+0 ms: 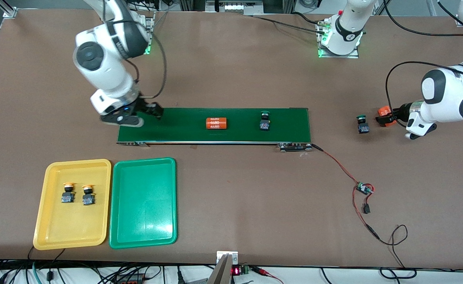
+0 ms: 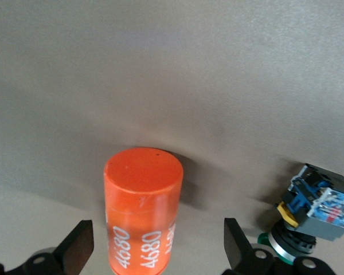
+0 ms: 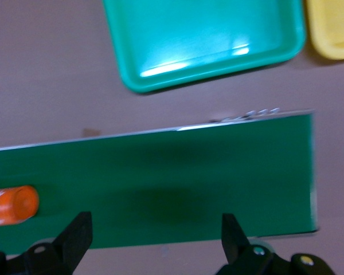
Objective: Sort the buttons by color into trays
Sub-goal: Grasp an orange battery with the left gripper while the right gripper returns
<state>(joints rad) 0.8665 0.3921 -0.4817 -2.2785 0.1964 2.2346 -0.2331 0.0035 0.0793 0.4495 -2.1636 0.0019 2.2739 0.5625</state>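
Two yellow-capped buttons lie in the yellow tray. The green tray beside it holds nothing. One green-capped button rides on the belt. Another green-capped button lies on the table toward the left arm's end. My left gripper is open beside that button, its fingers on either side of an orange cylinder without touching it. My right gripper is open over the belt's end nearest the trays, with nothing between its fingers.
The dark-green conveyor belt runs across the middle and carries a second orange cylinder. A red and black cable with a small board trails from the belt over the table toward the front edge.
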